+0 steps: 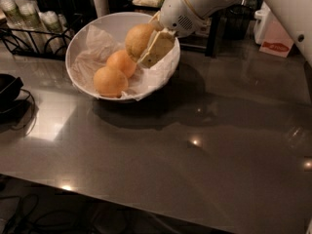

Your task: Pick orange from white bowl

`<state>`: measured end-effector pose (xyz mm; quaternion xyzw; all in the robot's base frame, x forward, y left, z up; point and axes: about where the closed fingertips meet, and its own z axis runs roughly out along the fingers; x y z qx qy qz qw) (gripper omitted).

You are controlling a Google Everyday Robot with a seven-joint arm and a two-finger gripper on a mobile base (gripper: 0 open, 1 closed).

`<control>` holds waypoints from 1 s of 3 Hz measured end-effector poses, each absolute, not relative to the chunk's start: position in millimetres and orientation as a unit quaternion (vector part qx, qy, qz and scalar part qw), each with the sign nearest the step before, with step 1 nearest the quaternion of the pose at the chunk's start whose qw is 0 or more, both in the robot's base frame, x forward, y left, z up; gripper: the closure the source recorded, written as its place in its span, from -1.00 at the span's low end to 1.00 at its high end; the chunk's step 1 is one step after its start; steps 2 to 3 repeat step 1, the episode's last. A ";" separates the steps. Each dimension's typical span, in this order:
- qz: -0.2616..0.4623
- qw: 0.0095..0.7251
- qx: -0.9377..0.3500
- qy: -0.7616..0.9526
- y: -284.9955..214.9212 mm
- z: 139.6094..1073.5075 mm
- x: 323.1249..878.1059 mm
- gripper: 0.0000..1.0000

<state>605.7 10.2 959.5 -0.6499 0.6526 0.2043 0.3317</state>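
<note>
The white bowl point(87, 33) stands at the back left of the grey table, lined with crumpled white paper. Two deeper-orange fruits lie in it: one point(110, 81) at the front, one point(121, 62) behind it. My gripper point(145, 45) reaches in from the upper right and is shut on the paler orange point(137, 39), holding it lifted above the other two, over the bowl's right half. One pale finger point(157, 49) lies across the orange's right side; the other finger is hidden behind it.
A black wire rack point(29, 28) with cups stands behind the bowl at left. A black object point(9, 89) with a cable sits at the left edge. A dark post point(213, 33) and a white box point(275, 35) stand at the back right.
</note>
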 end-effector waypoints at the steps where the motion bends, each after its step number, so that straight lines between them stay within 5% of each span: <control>1: 0.204 0.332 -0.650 0.653 10.2 959.5 605.7 1.00; 3: 0.204 0.332 -0.650 0.653 10.2 959.5 605.7 1.00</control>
